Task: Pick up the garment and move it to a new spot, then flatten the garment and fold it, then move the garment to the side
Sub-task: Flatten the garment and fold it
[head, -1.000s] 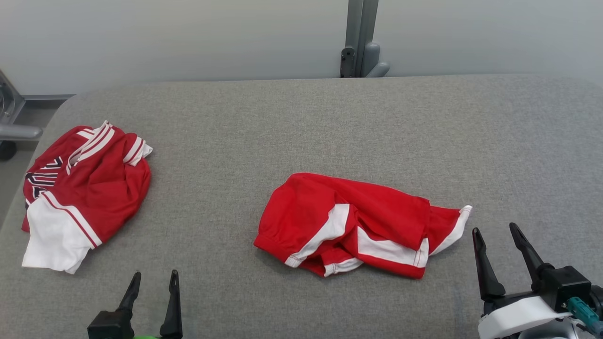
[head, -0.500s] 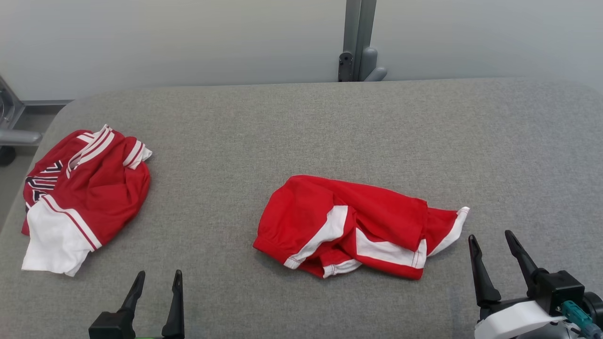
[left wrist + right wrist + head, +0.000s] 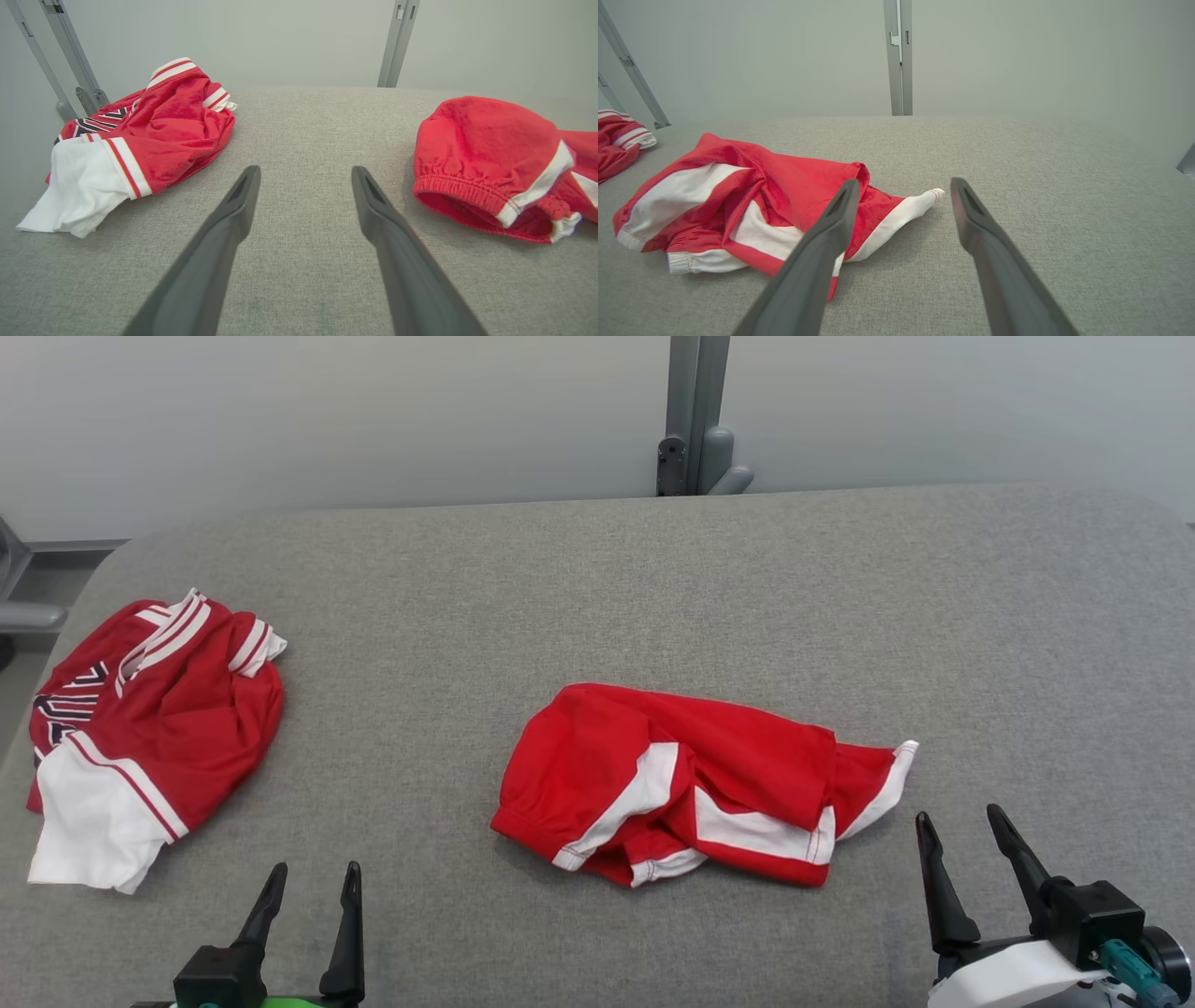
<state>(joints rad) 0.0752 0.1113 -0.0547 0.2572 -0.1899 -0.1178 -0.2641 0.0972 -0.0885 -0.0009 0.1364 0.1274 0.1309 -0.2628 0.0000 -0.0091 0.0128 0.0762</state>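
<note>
A crumpled red garment with white panels (image 3: 691, 775) lies in the middle of the grey padded table (image 3: 597, 588); it shows in the left wrist view (image 3: 486, 149) and the right wrist view (image 3: 752, 196) too. My left gripper (image 3: 315, 868) stands open over bare cloth at the near edge, left of the garment, its fingers (image 3: 306, 169) empty. My right gripper (image 3: 959, 814) is open and empty near the garment's white-edged right tip, just short of it (image 3: 905, 181).
A second red and white garment with dark lettering (image 3: 159, 728) sits bunched at the table's left edge (image 3: 154, 126). A grey post with a bracket (image 3: 691, 420) rises behind the far edge against a pale wall.
The head camera has turned a little, shifting the whole picture left. My right gripper has drawn back slightly toward the near edge. Both garments lie as before.
</note>
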